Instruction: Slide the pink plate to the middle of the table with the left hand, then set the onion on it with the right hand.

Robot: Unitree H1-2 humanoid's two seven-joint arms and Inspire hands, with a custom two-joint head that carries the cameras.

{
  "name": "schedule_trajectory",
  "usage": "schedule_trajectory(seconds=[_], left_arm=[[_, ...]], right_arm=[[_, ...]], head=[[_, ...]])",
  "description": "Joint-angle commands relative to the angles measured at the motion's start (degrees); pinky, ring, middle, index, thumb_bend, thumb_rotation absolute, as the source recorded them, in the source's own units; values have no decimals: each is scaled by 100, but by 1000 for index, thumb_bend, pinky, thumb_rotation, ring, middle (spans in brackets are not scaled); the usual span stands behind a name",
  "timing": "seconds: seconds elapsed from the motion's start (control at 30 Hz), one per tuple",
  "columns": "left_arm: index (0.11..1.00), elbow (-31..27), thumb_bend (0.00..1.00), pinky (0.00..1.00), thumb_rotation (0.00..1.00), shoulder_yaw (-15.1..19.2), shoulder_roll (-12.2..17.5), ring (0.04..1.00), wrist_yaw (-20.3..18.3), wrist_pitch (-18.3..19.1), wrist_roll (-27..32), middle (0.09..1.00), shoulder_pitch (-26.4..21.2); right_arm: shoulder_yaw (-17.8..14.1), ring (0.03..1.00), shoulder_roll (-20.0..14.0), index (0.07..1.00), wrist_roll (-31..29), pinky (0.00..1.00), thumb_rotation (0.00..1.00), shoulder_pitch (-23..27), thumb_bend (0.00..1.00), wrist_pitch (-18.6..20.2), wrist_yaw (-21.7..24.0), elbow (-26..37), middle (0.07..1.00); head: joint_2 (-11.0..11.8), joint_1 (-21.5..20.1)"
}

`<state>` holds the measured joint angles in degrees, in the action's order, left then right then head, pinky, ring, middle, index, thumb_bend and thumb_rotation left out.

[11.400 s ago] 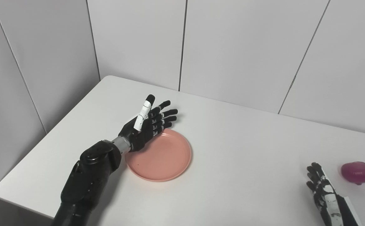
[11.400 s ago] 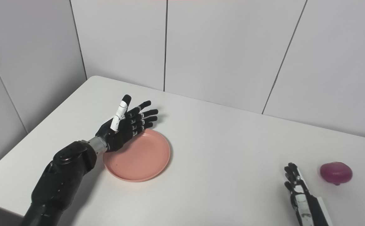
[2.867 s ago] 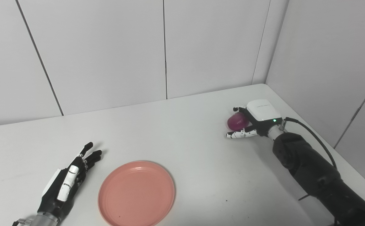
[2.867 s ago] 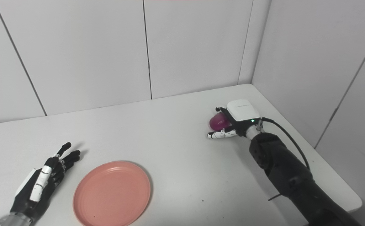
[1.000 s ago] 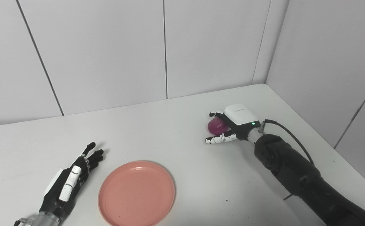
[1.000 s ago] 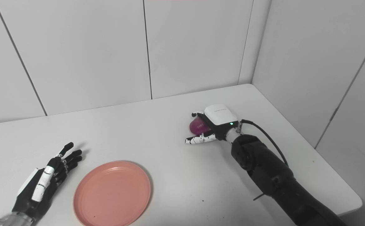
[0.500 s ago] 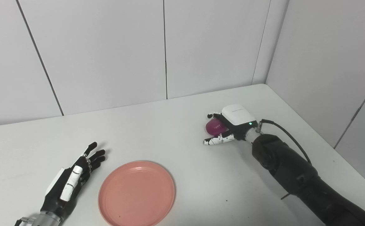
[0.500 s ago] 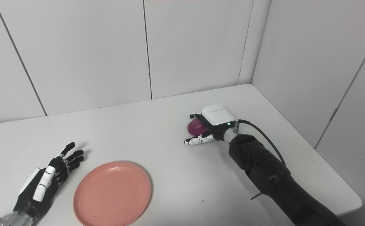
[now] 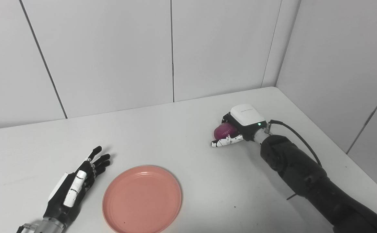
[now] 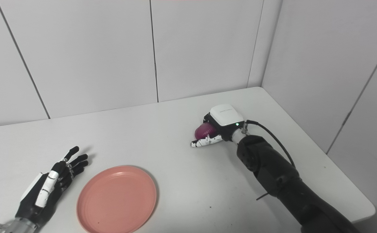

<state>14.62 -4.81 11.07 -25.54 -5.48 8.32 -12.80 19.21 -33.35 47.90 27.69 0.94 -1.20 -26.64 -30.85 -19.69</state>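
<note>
The pink plate [image 9: 142,199] lies flat near the table's front edge, left of centre, with nothing on it. My left hand [image 9: 75,187] rests open on the table just left of the plate, not touching it. The purple onion [image 9: 222,131] is at the right side of the table, far from the plate. My right hand [image 9: 238,126] is shut on it, fingers curled over its top and the white thumb [image 9: 222,142] stretched out beneath. I cannot tell whether the onion touches the table.
The white table [image 9: 175,139] stands in a corner of grey wall panels; its right edge [image 9: 337,155] runs close behind my right arm. A black cable [image 9: 297,136] loops off the right wrist.
The right hand's fingers have curled tighter over the onion, and the hand has come down and turned to take it. The left hand has come down beside the plate. The view has shifted a lot.
</note>
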Motion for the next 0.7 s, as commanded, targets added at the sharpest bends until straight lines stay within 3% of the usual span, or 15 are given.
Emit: schedule_trajectory(seconds=[0.0,0.2,0.37,0.67], left_arm=[[958,40,661,950,983,-33,-64,905,-5,14,73,911,165],[960,-37,646,946,985,-34,-60,906,-6,85,89,913,187],[962,-71,641,943,990,-40,-60,906,-7,110,86,914,193],[961,-18,644,948,985,-41,-63,903,-29,86,103,913,174]], right_arm=[[36,273,-142,398,14,211,787,-14,638,80,174,-116,340],[34,292,-163,413,-21,227,782,-40,618,87,189,-123,350],[26,365,-161,508,-112,292,767,-50,608,-51,115,-138,416],[25,364,-184,516,-289,294,822,-18,604,-208,140,103,424]], head=[[-6,4],[-23,4],[-25,5],[-22,6]])
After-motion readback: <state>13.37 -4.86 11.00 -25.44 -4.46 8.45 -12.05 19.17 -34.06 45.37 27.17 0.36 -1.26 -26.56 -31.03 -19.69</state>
